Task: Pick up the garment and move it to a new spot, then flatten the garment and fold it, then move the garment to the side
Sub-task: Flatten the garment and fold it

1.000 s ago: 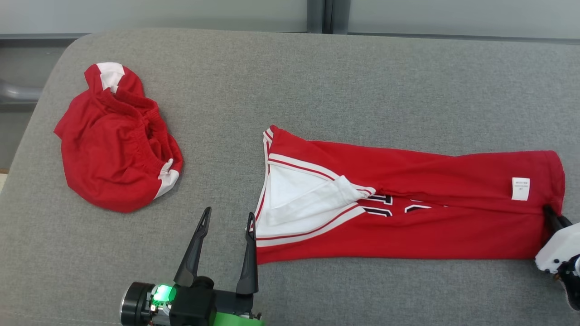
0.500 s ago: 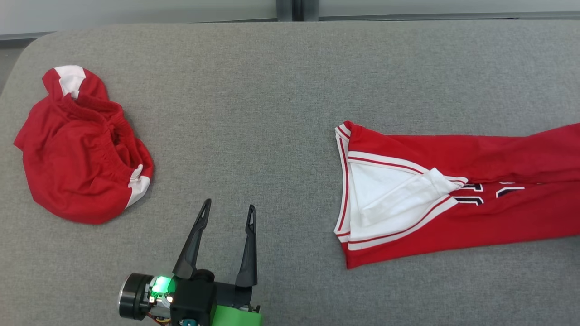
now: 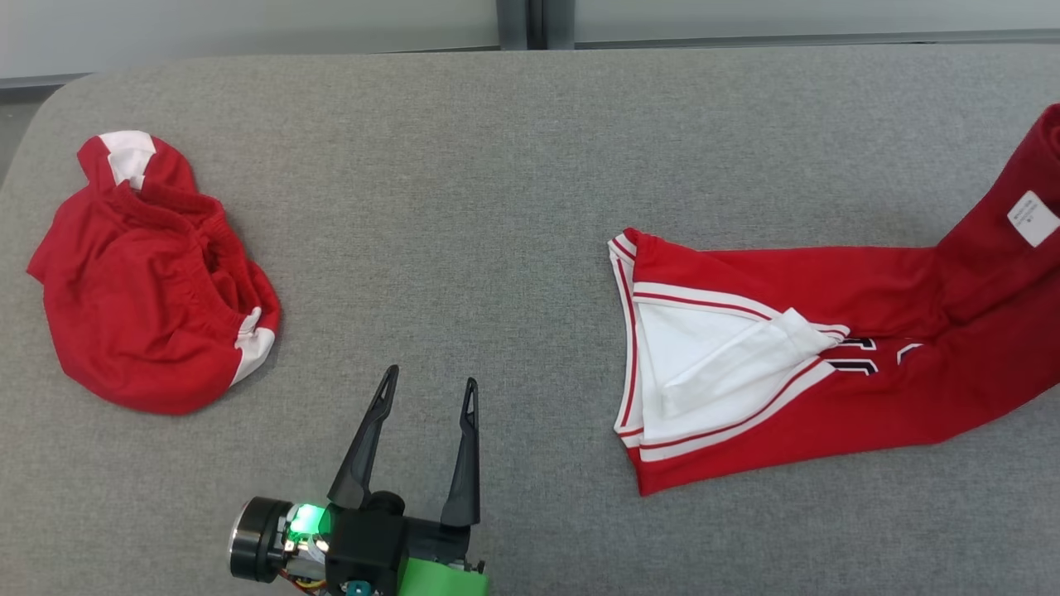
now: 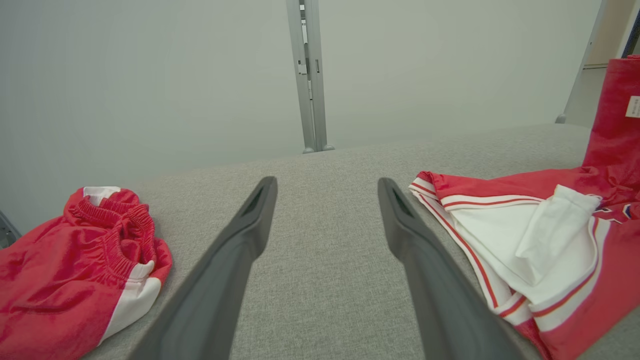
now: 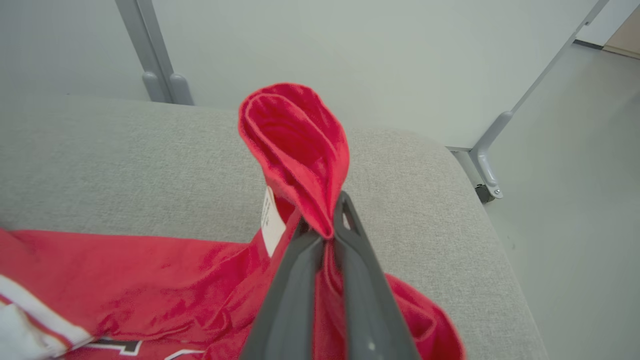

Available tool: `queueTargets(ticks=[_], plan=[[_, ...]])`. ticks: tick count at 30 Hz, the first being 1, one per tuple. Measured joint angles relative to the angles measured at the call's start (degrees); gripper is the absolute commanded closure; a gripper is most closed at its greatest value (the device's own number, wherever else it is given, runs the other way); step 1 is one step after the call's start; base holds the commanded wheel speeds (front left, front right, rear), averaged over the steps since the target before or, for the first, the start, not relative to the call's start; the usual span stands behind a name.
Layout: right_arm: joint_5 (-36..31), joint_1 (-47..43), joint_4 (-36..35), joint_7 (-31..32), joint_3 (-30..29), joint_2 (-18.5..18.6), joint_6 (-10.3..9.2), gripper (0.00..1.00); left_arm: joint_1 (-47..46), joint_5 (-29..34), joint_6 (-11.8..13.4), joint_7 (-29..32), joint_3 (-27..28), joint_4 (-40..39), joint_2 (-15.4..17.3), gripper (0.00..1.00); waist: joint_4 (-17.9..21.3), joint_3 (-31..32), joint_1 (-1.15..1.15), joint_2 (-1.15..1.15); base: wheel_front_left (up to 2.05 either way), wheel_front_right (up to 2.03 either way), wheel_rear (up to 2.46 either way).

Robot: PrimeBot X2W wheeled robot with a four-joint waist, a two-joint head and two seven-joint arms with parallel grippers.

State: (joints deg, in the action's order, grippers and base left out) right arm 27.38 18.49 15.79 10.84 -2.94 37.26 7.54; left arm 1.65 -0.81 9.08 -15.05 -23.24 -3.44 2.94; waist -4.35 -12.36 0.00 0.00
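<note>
The garment (image 3: 828, 277) is a red jersey with white trim and dark numbers, folded into a long strip on the grey cushion (image 3: 513, 182). Its white-trimmed end lies flat at the centre right. Its far right end rises off the cushion and shows a white tag (image 3: 1033, 218). In the right wrist view, my right gripper (image 5: 325, 220) is shut on that lifted red end (image 5: 295, 135), which bunches above the fingertips. My left gripper (image 3: 431, 377) stands open over bare cushion, well left of the jersey (image 4: 550, 240), with nothing between its fingers (image 4: 235, 260).
A crumpled pair of red shorts (image 3: 149, 281) with white patches lies at the cushion's left end. The cushion's rounded right edge (image 5: 500, 260) drops to the floor, where a metal frame leg (image 5: 487, 170) stands. A pale wall runs behind.
The jersey has been dragged to the right, away from the shorts, and its right end has lifted off the cushion. The head camera has also shifted. My left gripper stays open.
</note>
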Motion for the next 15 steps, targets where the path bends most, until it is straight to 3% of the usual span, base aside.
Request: queueTargets(ticks=[5,8,11,15], plan=[[-6.42,-7.34,-18.52,7.93,-5.21,-9.45,0.00,1.00,0.04,-0.53,0.30,0.00,-0.44,-0.04,-0.03,0.00,-1.74,0.29,0.00,0.00,0.00,0.00,0.00],[-9.44,-10.14,-26.81,11.57,-5.17,-14.63,0.00,1.00,0.02,-0.70,0.33,0.00,-0.81,0.09,-0.02,0.00,-2.81,0.38,0.00,0.00,0.00,0.00,0.00],[-12.39,-11.90,-33.03,14.57,-2.32,-19.91,0.00,1.00,-0.04,-1.31,0.36,0.00,-1.37,0.14,-0.03,0.00,-4.02,0.48,0.00,0.00,0.00,0.00,0.00],[-14.12,-12.01,-34.12,15.56,1.14,-23.28,-0.01,1.00,-0.18,-1.68,0.57,0.00,-1.89,0.26,-0.02,0.00,-4.84,0.60,0.00,0.00,0.00,0.00,0.00]])
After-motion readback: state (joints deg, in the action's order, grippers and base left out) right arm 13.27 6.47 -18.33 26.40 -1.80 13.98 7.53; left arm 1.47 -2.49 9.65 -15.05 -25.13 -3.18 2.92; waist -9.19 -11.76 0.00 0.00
